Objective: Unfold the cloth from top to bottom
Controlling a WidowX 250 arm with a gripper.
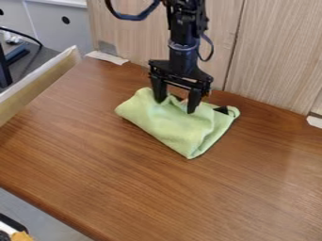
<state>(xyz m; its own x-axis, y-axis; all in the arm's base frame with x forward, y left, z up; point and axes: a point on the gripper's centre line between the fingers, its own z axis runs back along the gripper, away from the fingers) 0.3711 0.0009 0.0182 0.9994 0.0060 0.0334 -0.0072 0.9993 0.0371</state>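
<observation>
Green cloth (173, 126) lies rumpled on the brown tabletop (125, 179), right under my gripper (177, 104); I see its fingers apart, tips down at the cloth's side nearer the wooden panels (270, 56).

Counted in the camera view: one robot arm (183, 54), one gripper (175, 106) with two fingers (194, 100), one green cloth (182, 127) and one brown table (144, 188). One upright board (41, 82) is recorded at the left, and two pieces of white tape (107, 57) are tallied, one toward the upper left and one at the right edge. Two round dark holes (65, 20) are noted in the grey panelling (53, 35) at the upper left.
</observation>
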